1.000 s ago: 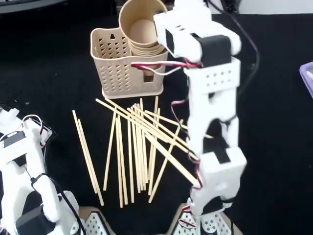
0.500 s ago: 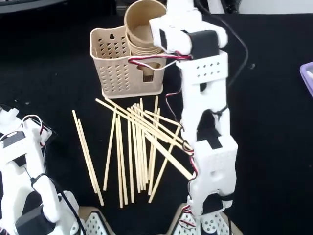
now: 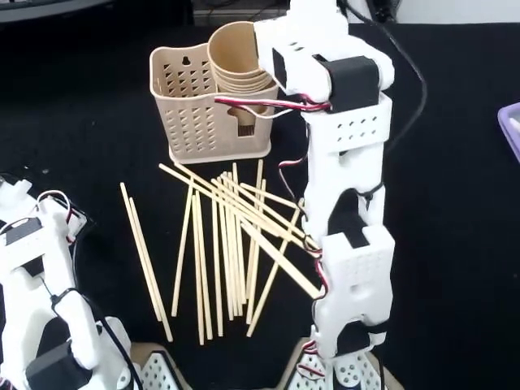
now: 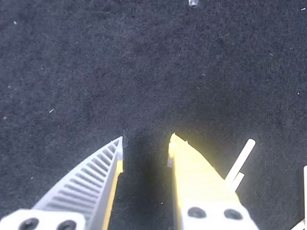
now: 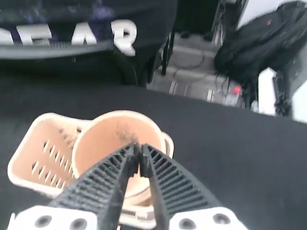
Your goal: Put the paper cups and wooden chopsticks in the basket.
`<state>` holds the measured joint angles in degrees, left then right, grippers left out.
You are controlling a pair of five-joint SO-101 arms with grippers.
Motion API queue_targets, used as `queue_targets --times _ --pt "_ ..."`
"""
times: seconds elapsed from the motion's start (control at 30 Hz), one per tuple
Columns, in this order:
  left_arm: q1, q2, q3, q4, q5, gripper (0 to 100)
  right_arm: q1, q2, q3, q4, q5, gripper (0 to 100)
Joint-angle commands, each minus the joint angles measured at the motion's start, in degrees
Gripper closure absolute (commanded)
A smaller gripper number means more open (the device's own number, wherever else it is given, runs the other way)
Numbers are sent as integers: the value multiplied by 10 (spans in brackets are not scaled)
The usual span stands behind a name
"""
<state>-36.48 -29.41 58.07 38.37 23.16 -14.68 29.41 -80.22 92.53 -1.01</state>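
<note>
The right fingers were drawn nearly together over the mouth of the top paper cup (a grip could not be confirmed), which was stacked in the basket. The chopsticks were spread on the worktop. The left fingers were parted, holding nothing.

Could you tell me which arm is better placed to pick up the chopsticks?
Likely left: the left gripper is open beside the pale wooden chopsticks; the right gripper is shut over the brown paper cup at the beige basket.
</note>
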Motion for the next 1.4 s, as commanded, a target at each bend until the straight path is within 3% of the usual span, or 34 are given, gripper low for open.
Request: queue_targets --times 0.0,0.2,0.4,0.6,0.83,1.2,1.37 --pt "5 -19 -6 -4 0 841 -36 -15 -21 44 33 988" --pt "5 -19 -6 -4 0 841 -56 -3 -93 86 68 988" --pt "5 -19 -5 -4 0 841 -76 -10 -98 88 33 988" --pt "5 -19 -5 -4 0 841 -91 -88 22 88 -31 988" --pt "5 -19 -5 -4 0 841 -88 -218 101 84 6 988" --pt "5 -19 -5 -4 0 841 -116 -262 135 87 7 988" --pt "5 -19 -5 -6 0 841 -114 -360 298 78 -29 988"
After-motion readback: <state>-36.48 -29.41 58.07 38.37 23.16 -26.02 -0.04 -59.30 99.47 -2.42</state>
